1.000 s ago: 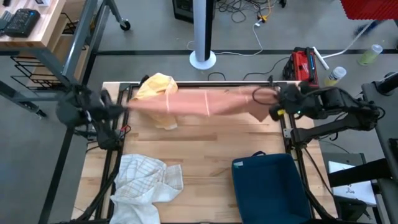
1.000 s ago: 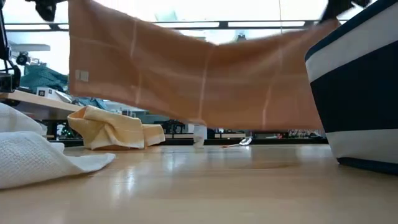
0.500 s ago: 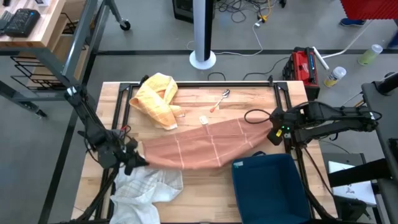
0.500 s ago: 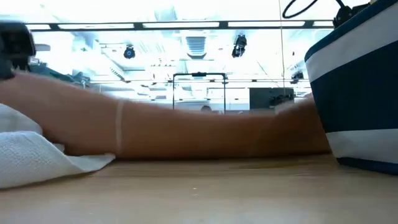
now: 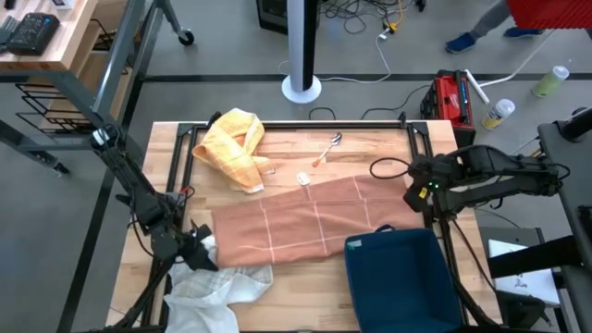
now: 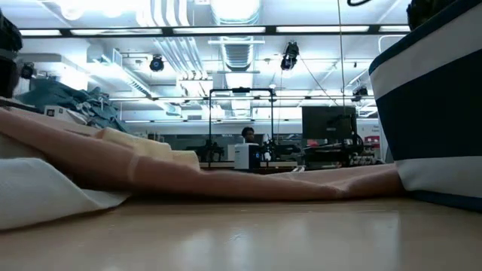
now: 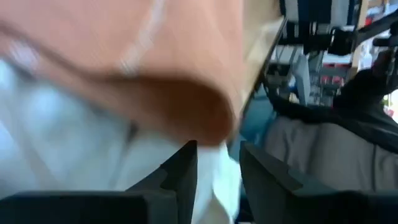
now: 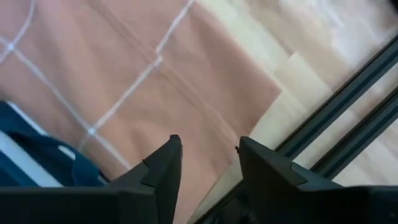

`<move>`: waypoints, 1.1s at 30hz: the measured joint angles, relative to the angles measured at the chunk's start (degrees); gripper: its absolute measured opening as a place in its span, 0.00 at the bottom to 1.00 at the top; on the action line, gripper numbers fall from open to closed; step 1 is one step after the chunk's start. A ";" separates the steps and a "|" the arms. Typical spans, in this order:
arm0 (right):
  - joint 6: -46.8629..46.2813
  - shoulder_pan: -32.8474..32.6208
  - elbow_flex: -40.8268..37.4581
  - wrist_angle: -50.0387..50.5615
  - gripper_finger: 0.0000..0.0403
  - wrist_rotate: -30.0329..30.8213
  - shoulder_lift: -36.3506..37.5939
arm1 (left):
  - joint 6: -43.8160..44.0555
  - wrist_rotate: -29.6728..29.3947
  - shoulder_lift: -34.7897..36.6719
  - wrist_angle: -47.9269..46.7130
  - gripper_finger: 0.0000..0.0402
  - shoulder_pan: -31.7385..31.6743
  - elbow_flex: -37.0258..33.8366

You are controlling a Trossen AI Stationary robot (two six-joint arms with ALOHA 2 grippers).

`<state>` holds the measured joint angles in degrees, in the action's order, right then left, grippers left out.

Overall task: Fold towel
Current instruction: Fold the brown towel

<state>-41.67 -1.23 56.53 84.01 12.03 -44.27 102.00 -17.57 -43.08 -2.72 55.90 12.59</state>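
The salmon-pink towel (image 5: pixel 296 222) with pale grid lines lies spread flat across the middle of the table; in the low view the towel (image 6: pixel 226 181) is a low band. Its near-left corner (image 7: pixel 186 106) rests on a crumpled white cloth (image 5: pixel 217 287). My left gripper (image 5: pixel 202 252) stands open just off that corner, over the white cloth (image 7: pixel 62 155). My right gripper (image 5: pixel 413 197) stands open above the towel's right edge (image 8: pixel 249 124), near its far-right corner (image 8: pixel 273 93).
A dark blue bag (image 5: pixel 398 277) stands at the near right, against the towel's near-right edge. A crumpled yellow cloth (image 5: pixel 236 143) lies at the far left. A spoon (image 5: pixel 328 148) and a small white scrap (image 5: pixel 302 178) lie beyond the towel. Black rails (image 5: pixel 430 222) line the table's sides.
Both grippers have come down from the far edge toward the near edge with the towel stretched between them. The towel, hanging in the air a second ago, now lies spread flat on the table, free of both grippers.
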 joint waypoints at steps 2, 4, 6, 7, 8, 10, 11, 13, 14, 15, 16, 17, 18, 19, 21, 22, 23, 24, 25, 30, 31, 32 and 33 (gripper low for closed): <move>0.81 0.00 0.01 -0.54 0.39 0.78 -0.02 | 1.11 1.62 -0.67 -0.11 0.27 0.02 1.60; 1.65 0.00 -0.86 -2.03 0.39 1.07 -0.29 | 0.59 2.08 -1.23 -0.64 0.26 0.02 3.20; 2.75 0.00 -2.23 -4.21 0.39 1.05 -0.81 | -0.53 1.73 -1.62 -1.95 0.24 0.02 4.67; 3.48 0.00 -2.93 -5.46 0.38 1.04 -1.11 | -0.79 1.30 -1.77 -2.34 0.22 0.02 5.46; 4.00 0.00 -3.66 -6.30 0.37 1.05 -1.51 | -0.81 0.87 -1.93 -2.70 0.21 0.02 6.40; 5.24 0.02 -4.69 -7.35 0.35 1.07 -2.74 | -0.79 0.25 -2.22 -4.22 0.19 -0.03 8.62; 5.55 0.04 -5.26 -8.27 0.35 1.05 -3.54 | -0.79 -0.21 -2.41 -5.85 0.18 -0.05 9.98; 6.80 0.09 -6.31 -10.21 0.33 1.07 -5.38 | -0.85 -1.96 -2.65 -11.07 0.17 -0.12 13.10; 7.75 0.15 -6.81 -11.44 0.32 1.05 -6.46 | -0.90 -3.17 -2.87 -14.55 0.17 -0.34 14.84; 8.61 0.15 -7.20 -12.80 0.32 1.09 -7.47 | -0.98 -4.60 -3.14 -18.57 0.17 -0.61 16.67; 9.75 0.15 -7.45 -13.98 0.31 1.07 -8.47 | -1.19 -6.00 -3.44 -22.85 0.16 -0.98 18.45; 10.63 0.28 -7.54 -15.06 0.30 1.05 -9.57 | -1.74 -7.31 -3.78 -27.02 0.16 -1.36 20.24; 11.79 0.53 -7.54 -16.14 0.30 1.07 -10.74 | -2.79 -8.49 -4.09 -30.83 0.16 -1.74 22.00; 13.18 0.85 -7.56 -17.05 0.29 1.07 -11.81 | -4.15 -9.59 -4.46 -34.22 0.16 -2.18 23.73; 15.52 1.59 -7.57 -18.06 0.28 1.08 -13.90 | -7.56 -11.93 -5.33 -40.87 0.17 -3.45 27.08; 16.58 2.07 -7.56 -18.47 0.28 1.05 -14.73 | -9.12 -13.00 -5.78 -44.49 0.17 -4.32 28.63; 18.04 2.67 -7.53 -18.98 0.27 1.05 -15.39 | -10.21 -13.69 -6.29 -47.94 0.17 -5.39 29.93; 19.43 3.27 -7.45 -19.37 0.26 0.96 -15.82 | -11.21 -14.35 -6.84 -50.95 0.17 -6.60 31.07; 20.58 3.94 -7.34 -19.64 0.26 0.95 -16.10 | -12.65 -14.47 -7.29 -53.44 0.17 -7.94 32.02; 25.27 9.12 -6.64 -20.07 0.24 -3.27 -16.24 | -24.56 -13.24 -7.81 -55.94 0.16 -15.97 32.78; 26.27 10.30 -6.46 -20.11 0.23 -4.42 -16.24 | -28.04 -12.69 -7.81 -55.18 0.15 -17.62 32.34; 27.42 11.49 -6.30 -20.05 0.23 -5.69 -16.26 | -31.88 -12.26 -7.90 -54.43 0.15 -19.37 31.68; 28.79 12.71 -6.23 -20.02 0.23 -7.20 -16.25 | -36.04 -11.49 -8.09 -53.43 0.15 -21.00 31.08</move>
<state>-12.88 11.47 50.31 63.99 4.83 -60.52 65.95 -29.06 -51.17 -56.15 34.90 43.67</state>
